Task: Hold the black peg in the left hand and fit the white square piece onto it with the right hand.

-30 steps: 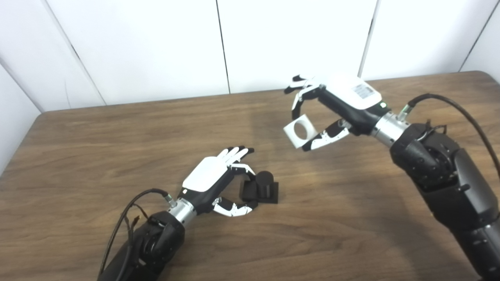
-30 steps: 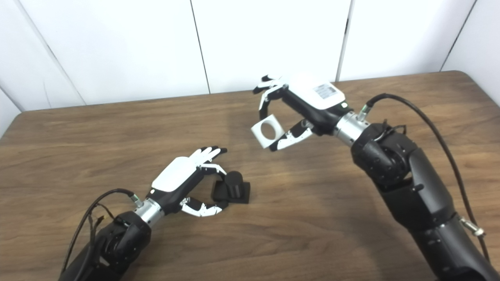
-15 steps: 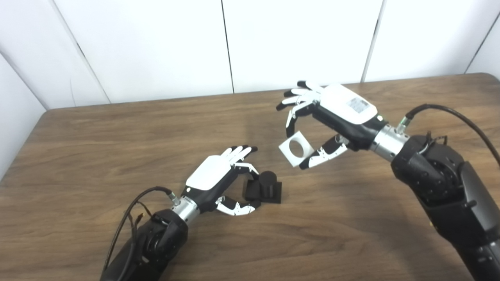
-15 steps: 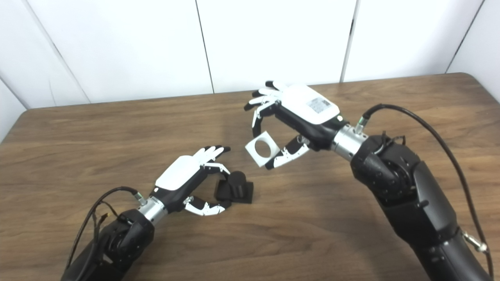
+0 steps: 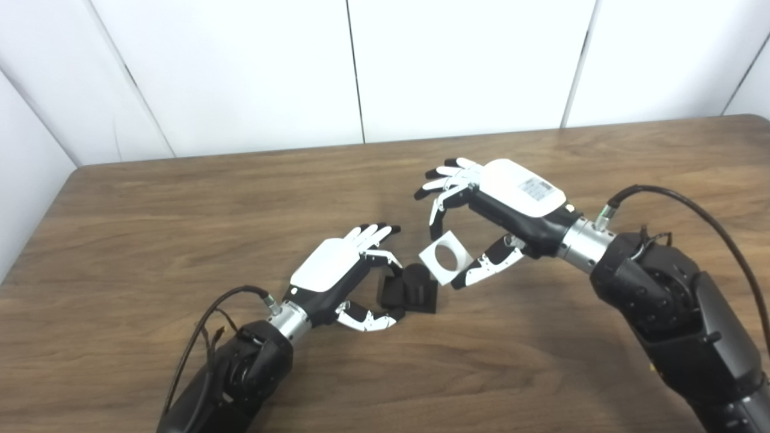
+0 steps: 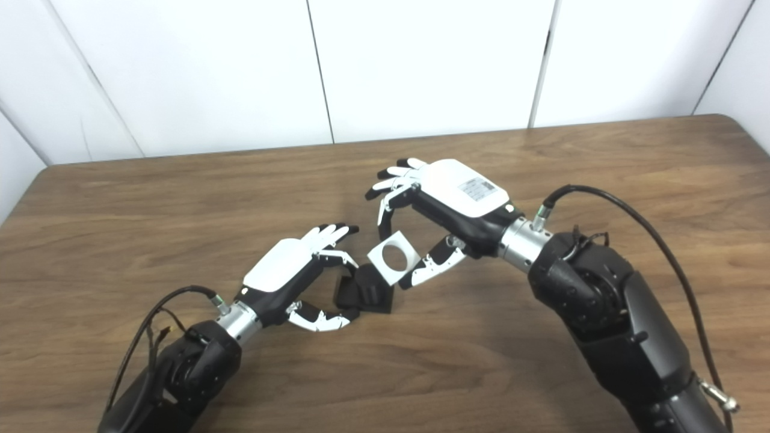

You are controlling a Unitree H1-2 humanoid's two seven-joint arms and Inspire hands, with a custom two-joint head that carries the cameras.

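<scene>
The black peg [image 5: 415, 288], a short cylinder on a square black base, stands on the wooden table [image 5: 180, 198]. My left hand [image 5: 331, 270] grips the left side of the base between thumb and fingers. My right hand [image 5: 511, 198] is shut on the white square piece [image 5: 444, 276], pinched between a finger above and the thumb below. The piece has a round hole, is tilted, and hangs just above and to the right of the peg's top, its lower corner close to the peg [image 6: 367, 291]. I cannot tell whether they touch.
White wall panels [image 5: 457, 60] stand behind the table's far edge. A black cable [image 5: 710, 204] loops over my right forearm, and another [image 5: 198, 325] loops by my left wrist.
My right hand has moved down and to the left with the white piece, from well above the table to just beside the peg's top. My left hand has stayed on the peg.
</scene>
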